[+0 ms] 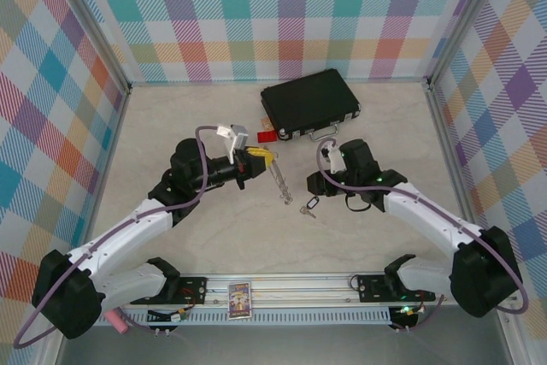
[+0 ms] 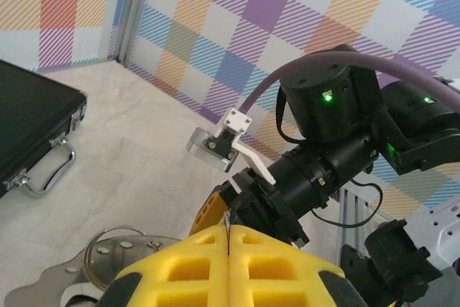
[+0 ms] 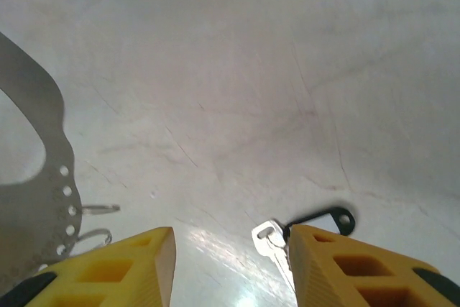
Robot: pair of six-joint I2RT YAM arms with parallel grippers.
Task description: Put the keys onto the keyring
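1. No key sat on the keyring [image 3: 50, 170] that I could see. By my judgement, all the threading was left to do.
2. The left gripper [image 2: 228, 246] was closed tight, pinching a thin edge of the keyring and holding it on edge near the middle of the table [image 1: 214, 237].
3. The right gripper [image 3: 230, 239] stood partly open and empty, low over the table. One key [image 3: 267, 238] lay flat just beside its right finger, not gripped.
4. The keyring looked thin, flat and grey, with small holes along its rim and two little wire loops.
5. The key had a silver blade and a black oval tag. I could not make out the other key.
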